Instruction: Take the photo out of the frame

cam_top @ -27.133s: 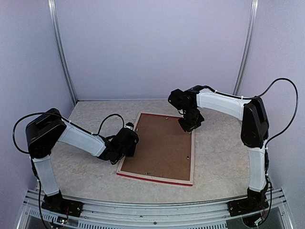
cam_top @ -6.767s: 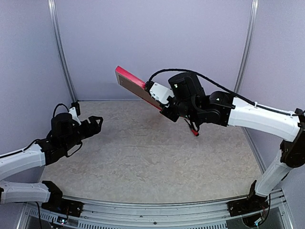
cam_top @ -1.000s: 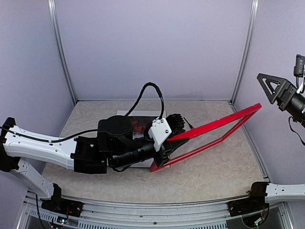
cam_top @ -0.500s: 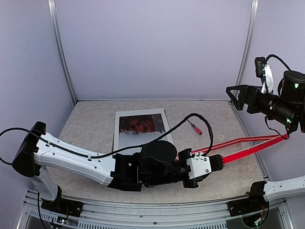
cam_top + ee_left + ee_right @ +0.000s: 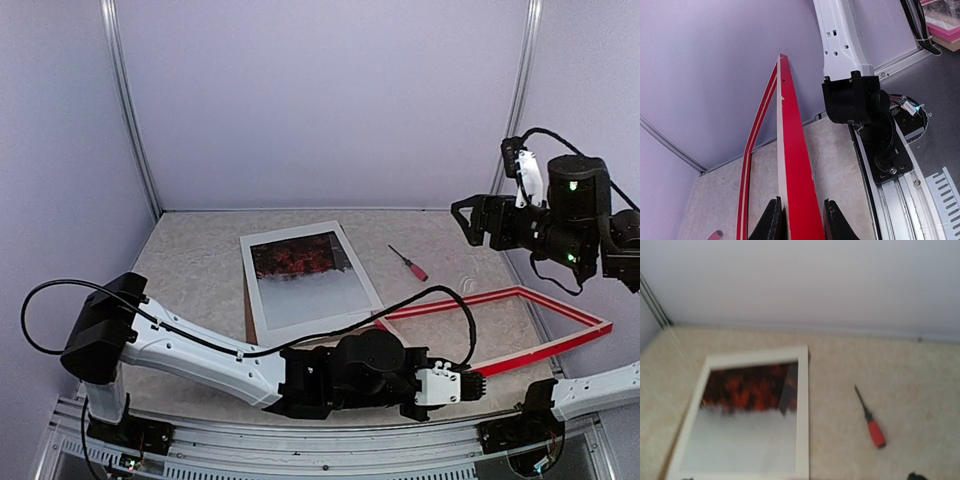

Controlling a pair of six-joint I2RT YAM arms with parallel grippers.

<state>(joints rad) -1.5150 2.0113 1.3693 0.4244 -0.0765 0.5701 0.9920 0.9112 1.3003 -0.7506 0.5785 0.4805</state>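
Left wrist cam: frame ran off the bottom edge inside the left gripper; screwdriver was just a cropped tip left of it. Right wrist cam was blurred: photo detail unreadable, mat bottom cropped.

Smooth red paint with a faint sheen on the face of the frame pinched in the left tool. Pale bare wood along its narrow side, just above the matt black plastic fingers. Dull black plastic again on the spread right tool. Smooth white plastic arm cover behind the left tool. Ahead of and below the right tool, a photo with a slight sheen inside a matt white card border. Beside that, closer under the right tool, a screwdriver with a red plastic-looking handle and a dark metal shaft. Beneath it all, a matt beige desk, speckled like stone.
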